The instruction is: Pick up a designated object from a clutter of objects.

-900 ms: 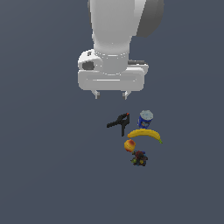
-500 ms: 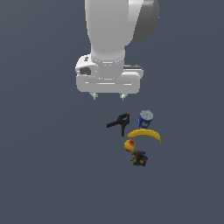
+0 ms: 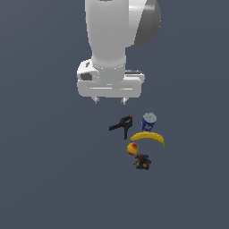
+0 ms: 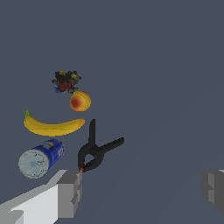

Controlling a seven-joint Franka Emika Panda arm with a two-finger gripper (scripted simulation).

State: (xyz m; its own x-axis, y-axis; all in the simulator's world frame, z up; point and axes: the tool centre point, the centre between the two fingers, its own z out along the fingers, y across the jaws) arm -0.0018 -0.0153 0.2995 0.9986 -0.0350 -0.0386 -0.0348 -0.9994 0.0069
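Wrist view: dark lumpy object (image 4: pixel 65 82), blackish with red, green, blue specks.

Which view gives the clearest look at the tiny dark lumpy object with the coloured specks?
The wrist view: there the dark lumpy object appears unobstructed, its red, green and blue specks distinguishable, close beside the orange-red fruit. The exterior view shows it only as a small dark blob below the fruit.
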